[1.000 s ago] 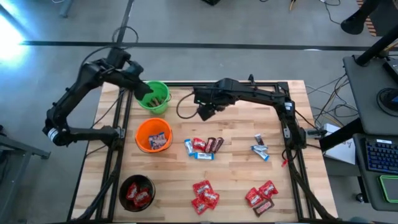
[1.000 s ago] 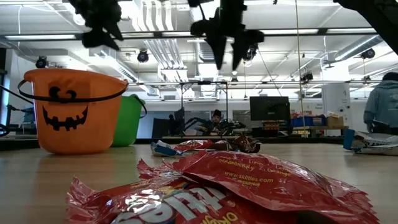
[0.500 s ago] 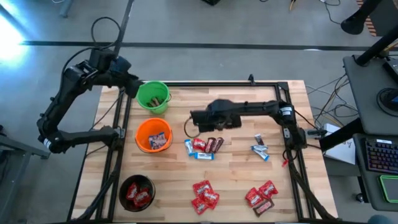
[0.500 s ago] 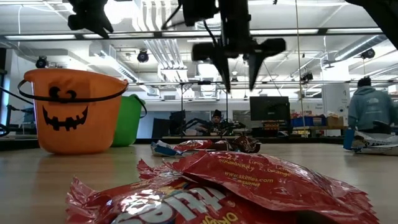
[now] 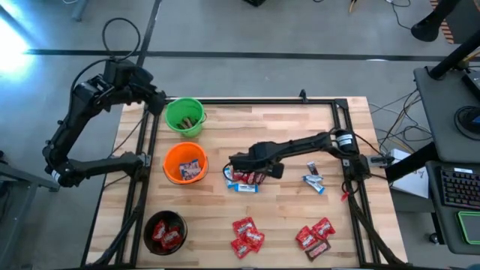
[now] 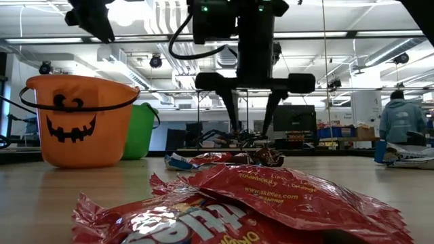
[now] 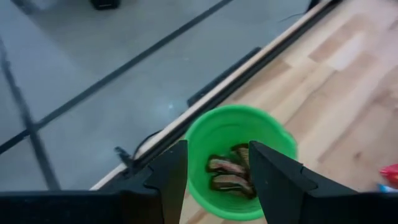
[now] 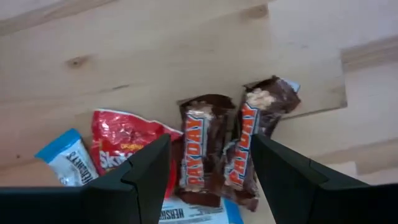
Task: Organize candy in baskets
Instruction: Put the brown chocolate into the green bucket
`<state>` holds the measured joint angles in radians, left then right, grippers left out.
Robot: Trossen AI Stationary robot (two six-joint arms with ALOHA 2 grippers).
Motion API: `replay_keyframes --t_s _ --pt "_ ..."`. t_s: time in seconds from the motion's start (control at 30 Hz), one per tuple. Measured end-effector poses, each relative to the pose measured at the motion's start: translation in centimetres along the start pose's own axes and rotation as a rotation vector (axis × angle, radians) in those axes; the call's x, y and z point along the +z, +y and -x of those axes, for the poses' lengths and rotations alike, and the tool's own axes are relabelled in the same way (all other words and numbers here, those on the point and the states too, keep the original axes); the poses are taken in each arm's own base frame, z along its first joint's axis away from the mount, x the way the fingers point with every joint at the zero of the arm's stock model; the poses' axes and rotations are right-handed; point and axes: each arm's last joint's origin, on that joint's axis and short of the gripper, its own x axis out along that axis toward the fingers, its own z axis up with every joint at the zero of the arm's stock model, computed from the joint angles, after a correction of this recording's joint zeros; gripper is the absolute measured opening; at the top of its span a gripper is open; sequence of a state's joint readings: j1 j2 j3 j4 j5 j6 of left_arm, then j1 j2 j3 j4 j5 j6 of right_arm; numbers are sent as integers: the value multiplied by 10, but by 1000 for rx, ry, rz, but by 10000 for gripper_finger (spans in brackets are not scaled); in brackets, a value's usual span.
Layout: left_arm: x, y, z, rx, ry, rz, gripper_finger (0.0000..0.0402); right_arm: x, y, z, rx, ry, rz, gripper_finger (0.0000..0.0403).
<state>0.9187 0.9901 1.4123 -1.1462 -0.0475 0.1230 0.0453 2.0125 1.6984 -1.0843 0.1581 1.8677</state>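
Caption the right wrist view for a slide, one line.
Open right gripper poised over two brown candy bars, with a red pack and blue-and-white bars beside them on the table.

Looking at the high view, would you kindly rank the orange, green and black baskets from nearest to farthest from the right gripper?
Right gripper is open over the mid-table candy pile.
1. Orange basket: nearest, directly toward the table's left side.
2. Green basket: farther, at the table's far left corner.
3. Black basket: farthest, at the near left corner, though not by much.

Bright overhead lighting, window glare at upper left, foreground candy (image 6: 237, 203) sharp
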Motion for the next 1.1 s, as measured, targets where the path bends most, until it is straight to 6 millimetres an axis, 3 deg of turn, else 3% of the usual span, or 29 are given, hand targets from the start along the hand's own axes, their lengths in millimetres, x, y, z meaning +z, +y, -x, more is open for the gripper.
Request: replay_keyframes --t_s 0.47,0.8,1.1 --pt "-2 1 5 19 -13 5 152 -33 -25 -14 -59 -17 -106 215" --pt "-3 1 9 20 -26 12 152 -32 -32 -24 -69 -54 -126 215" --pt "-4 1 9 21 -27 8 152 -35 -36 -49 14 -12 -149 214"
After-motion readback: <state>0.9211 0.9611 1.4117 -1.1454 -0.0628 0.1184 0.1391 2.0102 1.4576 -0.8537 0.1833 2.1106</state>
